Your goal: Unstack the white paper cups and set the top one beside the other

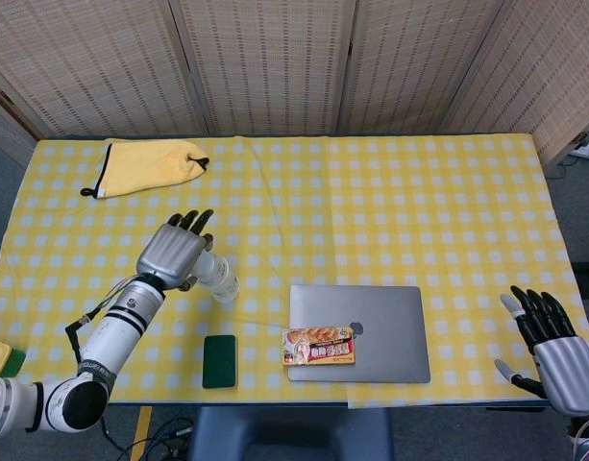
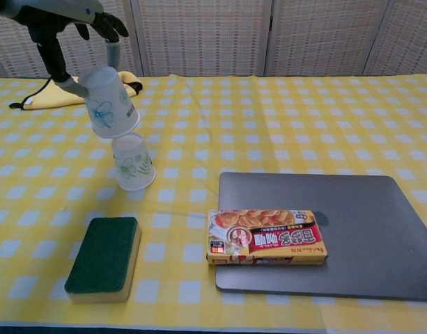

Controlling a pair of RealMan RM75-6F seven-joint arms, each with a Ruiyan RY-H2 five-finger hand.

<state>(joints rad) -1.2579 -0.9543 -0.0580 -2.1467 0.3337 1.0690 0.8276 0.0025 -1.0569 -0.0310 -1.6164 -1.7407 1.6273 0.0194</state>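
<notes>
Head view: the top cup is pinched by the left hand near the table's front left, lifted clear for unstacking; right hand idles, fingers spread. Chest view: it's held tilted above the bottom cup, apart, ready for placing beside it

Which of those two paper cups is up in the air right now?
The upper cup, the one with the blue flower print, held tilted by the left hand. The green-printed cup stands upside down on the table below it.
</notes>
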